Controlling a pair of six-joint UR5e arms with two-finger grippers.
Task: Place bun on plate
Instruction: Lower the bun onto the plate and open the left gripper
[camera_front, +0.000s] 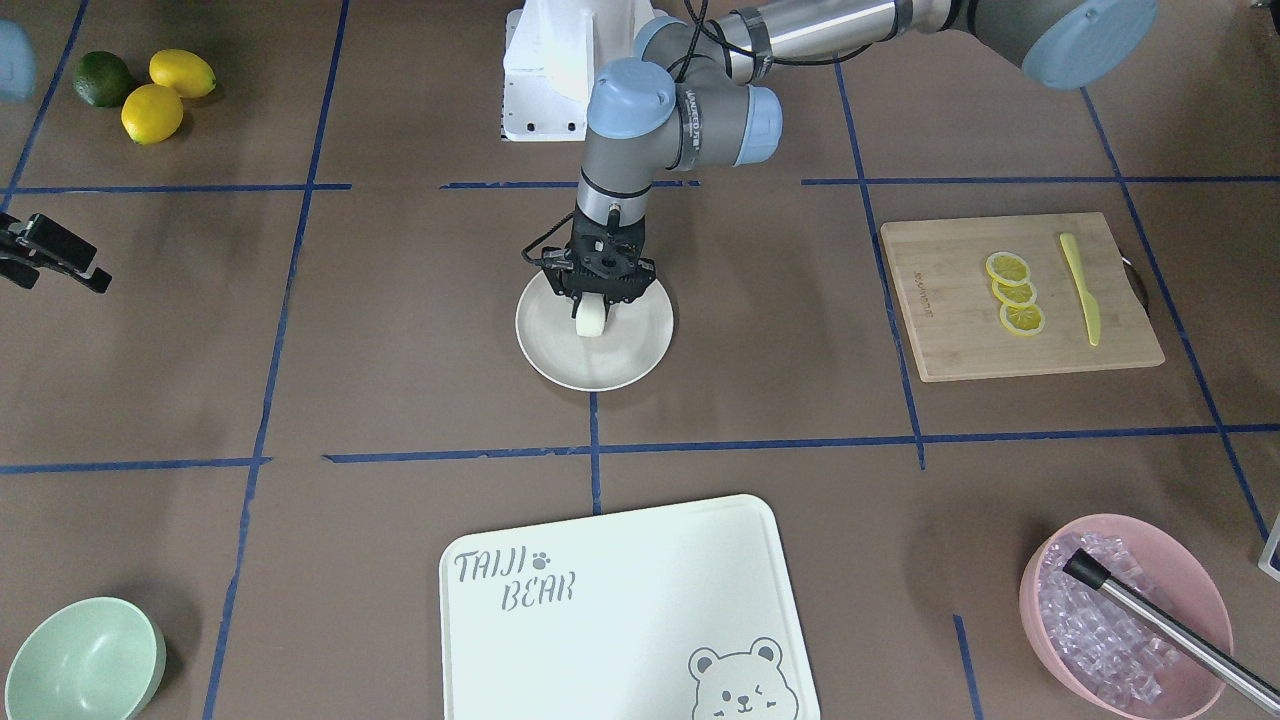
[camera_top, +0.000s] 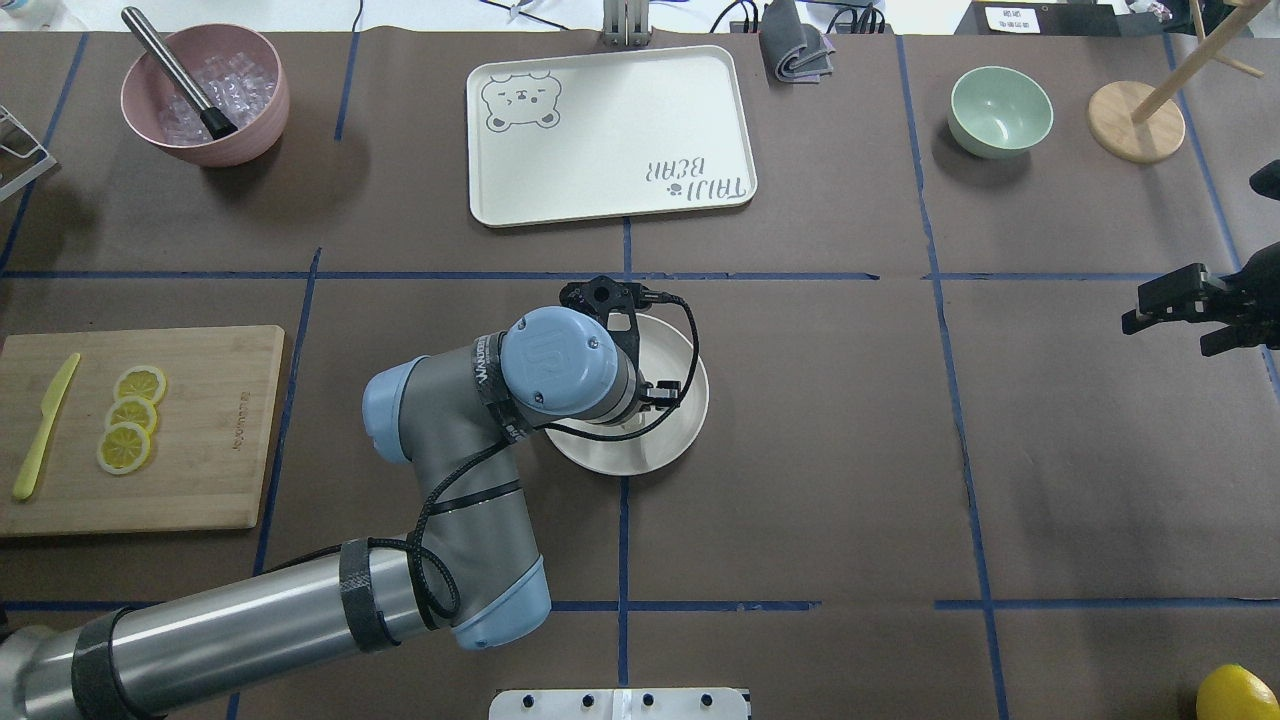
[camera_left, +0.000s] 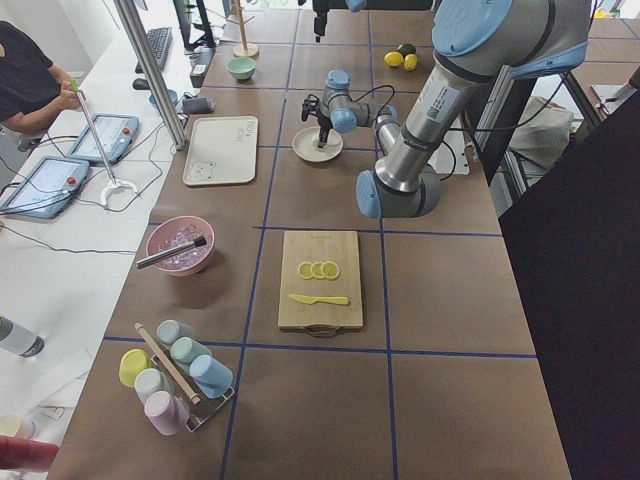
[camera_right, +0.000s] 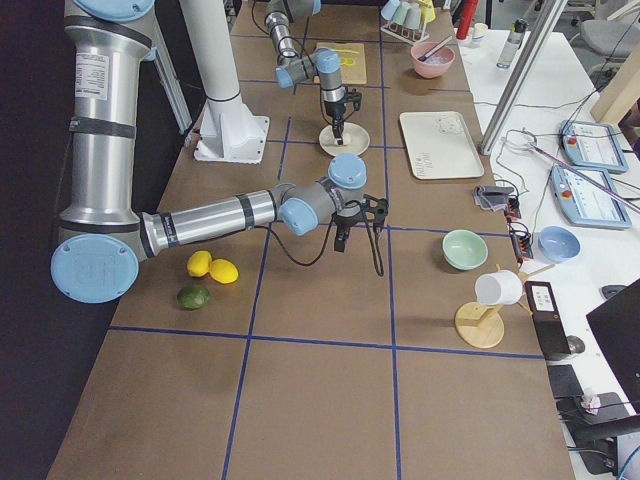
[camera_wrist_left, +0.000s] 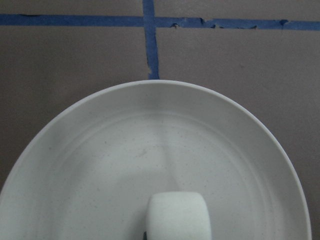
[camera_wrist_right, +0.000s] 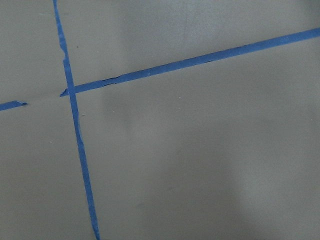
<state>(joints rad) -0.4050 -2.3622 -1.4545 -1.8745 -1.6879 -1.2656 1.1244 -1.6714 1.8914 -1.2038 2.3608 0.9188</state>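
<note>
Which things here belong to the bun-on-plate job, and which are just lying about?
In the job: bun, plate, left gripper, jaws on the bun.

Lying about: bear tray, green bowl, pink bowl, cutting board, lemon slices, yellow knife, whole lemons.

Table cover (camera_front: 400, 330) was brown, gridded with blue tape (camera_front: 594, 450). Plate (camera_front: 630, 352) was cream-white and unmarked; bun (camera_front: 590, 322) plain white. Tray (camera_front: 620, 600) was white, with a grey bear face and lettering. Cutting board (camera_front: 950, 335) was pale wood; lemon slices (camera_front: 1015, 293) yellow, knife (camera_front: 1080, 290) pale yellow. Mint-green bowl (camera_front: 80, 665); pink bowl (camera_front: 1150, 522) with clear ice (camera_front: 1090, 620). Two lemons (camera_front: 165, 95) were yellow, lime (camera_front: 102, 78) green. Left arm (camera_front: 690, 135) was grey with light blue caps.
</note>
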